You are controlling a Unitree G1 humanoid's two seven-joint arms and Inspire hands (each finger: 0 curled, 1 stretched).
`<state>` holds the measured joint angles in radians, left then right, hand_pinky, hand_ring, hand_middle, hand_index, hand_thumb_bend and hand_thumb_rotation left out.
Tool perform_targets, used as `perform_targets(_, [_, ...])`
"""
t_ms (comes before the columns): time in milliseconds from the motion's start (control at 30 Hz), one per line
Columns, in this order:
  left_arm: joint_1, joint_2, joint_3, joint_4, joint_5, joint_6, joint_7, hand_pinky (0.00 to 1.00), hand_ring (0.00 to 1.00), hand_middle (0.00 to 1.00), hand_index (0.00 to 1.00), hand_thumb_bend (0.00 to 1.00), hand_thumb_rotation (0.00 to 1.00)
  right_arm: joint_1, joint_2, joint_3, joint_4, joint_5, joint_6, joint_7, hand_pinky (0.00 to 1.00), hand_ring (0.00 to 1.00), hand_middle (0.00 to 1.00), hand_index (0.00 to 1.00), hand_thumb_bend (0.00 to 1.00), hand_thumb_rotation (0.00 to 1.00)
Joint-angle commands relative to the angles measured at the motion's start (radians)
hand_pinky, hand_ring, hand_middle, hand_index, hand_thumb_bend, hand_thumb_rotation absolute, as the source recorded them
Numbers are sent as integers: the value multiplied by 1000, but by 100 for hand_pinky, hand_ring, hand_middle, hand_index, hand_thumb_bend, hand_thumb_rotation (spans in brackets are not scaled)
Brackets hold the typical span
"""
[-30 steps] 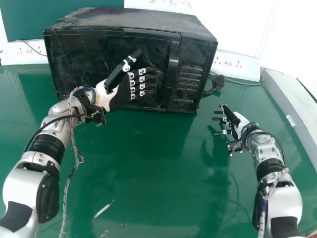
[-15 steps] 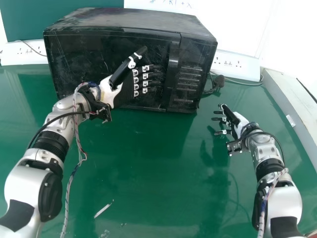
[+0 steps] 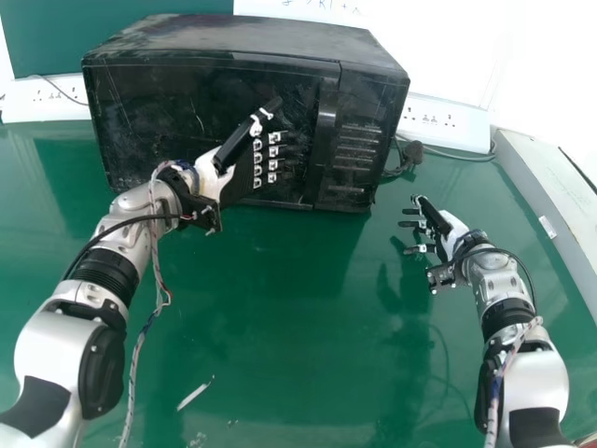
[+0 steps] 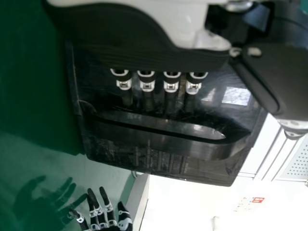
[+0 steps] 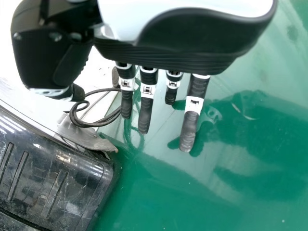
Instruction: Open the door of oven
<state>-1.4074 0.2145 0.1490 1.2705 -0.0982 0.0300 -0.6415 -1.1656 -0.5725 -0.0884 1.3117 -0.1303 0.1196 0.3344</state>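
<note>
Straight-fingered right hand (image 5: pixel 168 41) beside black oven (image 5: pixel 53 178)

- Left arm (image 3: pixel 117 231): extends forward and inward from the head view's lower left.
- Left hand (image 3: pixel 242 177): open; fingers (image 3: pixel 274 157) straight, thumb (image 3: pixel 235 146) spread.
- Right arm (image 3: pixel 502 289): extends forward from lower right.
- Right hand (image 3: pixel 451 228): open, fingers extended.

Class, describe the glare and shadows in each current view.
Head view: the white wall at right is washed out, and soft shadows darken the glossy green table; left wrist view: a pale reflection on the black, boxy oven; right wrist view: white streaks across it.
</note>
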Motion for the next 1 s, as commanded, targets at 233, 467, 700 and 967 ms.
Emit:
perform_targets(233, [-38,-43,16,17,-1,-1,50,99,100,100,100,100,100,51,40,6,37,-8,43,24,66,71,77,86,62,54])
perform_targets(467, [-52,-64,16,25,5,6,63,98,100,100,100,100,100,51,43,3,36,-5,42,17,65,71,75,85,60,54])
perform_targets(700, [-66,-75,-12,33,51,-2,95,96,100,100,100,100,100,53,41,2,36,-4,41,26,63,70,76,85,58,54])
perform_targets(967, [-81,-86,-19,37,74,0,113,96,100,100,100,100,100,53,40,4,34,-5,41,32,69,73,77,85,61,55])
